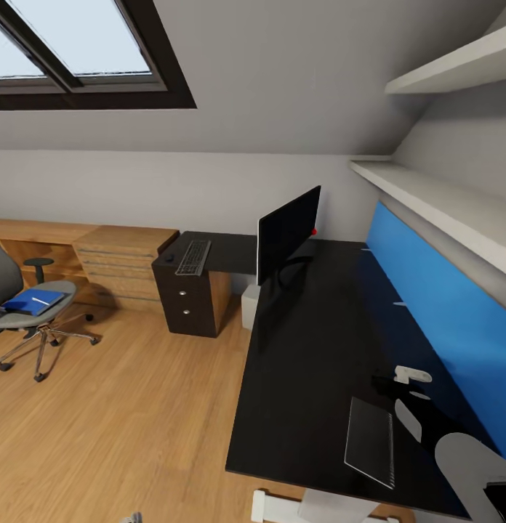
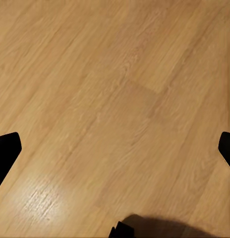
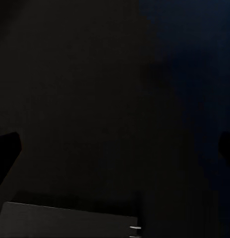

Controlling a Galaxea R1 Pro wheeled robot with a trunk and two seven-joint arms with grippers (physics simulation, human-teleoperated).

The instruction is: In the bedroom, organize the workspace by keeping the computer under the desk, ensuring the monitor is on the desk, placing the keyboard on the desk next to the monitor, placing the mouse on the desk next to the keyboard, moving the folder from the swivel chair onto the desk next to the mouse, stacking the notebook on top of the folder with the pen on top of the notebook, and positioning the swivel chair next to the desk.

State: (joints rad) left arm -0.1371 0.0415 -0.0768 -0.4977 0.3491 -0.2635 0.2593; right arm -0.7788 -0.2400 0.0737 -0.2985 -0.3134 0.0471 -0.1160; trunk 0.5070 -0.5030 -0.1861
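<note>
On desk: monitor, keyboard; folder on swivel chair. We hold both grippers spread wide, empty.

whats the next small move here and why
Probably turn the base left toward the swivel chair. The blue folder lies on its seat, well away from the desk, and the left pincer hangs open over the wood floor, holding nothing, so it looks free for the pickup.
</note>
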